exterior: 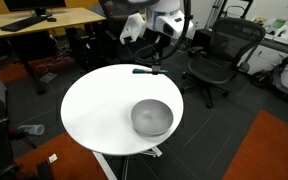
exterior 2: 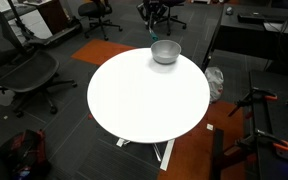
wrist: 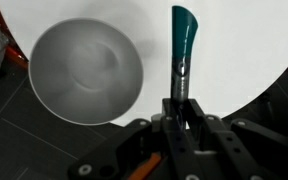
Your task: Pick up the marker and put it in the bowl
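Observation:
The marker (wrist: 184,35) has a grey middle and teal ends. In the wrist view my gripper (wrist: 181,103) is shut on the grey middle, and one teal end sticks out over the white table (wrist: 234,50). In an exterior view the marker (exterior: 143,71) shows at the table's far edge, just below my gripper (exterior: 160,62). It does not touch the table. The grey bowl (wrist: 84,68) stands empty on the table, beside the marker in the wrist view. The bowl shows in both exterior views (exterior: 152,117) (exterior 2: 165,52). The marker and gripper are in sight in the view across the table.
The round white table (exterior: 104,110) stands on a single pedestal. Office chairs (exterior: 219,55) and a wooden desk (exterior: 44,20) stand behind it. More chairs (exterior 2: 29,75) and an orange floor patch (exterior 2: 189,155) surround it.

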### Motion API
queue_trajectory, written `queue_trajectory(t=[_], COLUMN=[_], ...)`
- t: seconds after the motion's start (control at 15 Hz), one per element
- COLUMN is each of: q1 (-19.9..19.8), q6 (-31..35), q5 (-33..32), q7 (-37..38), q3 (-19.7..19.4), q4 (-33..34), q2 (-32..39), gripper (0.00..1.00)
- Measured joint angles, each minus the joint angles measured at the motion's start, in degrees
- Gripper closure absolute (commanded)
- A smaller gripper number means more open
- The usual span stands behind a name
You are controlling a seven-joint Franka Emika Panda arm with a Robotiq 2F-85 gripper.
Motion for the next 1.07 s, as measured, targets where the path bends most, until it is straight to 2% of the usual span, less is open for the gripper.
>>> queue_trajectory(t=[0.6,1.07], q1=[-3.91,-4.74], q6=[0.04,0.60], q5=[2.51,2.77], q7=[4.84,9.07], q3=[-1.94,-2.77], q4=[-1.48,-1.44], q2=[1.48,6.21], gripper=[0.95,0.95])
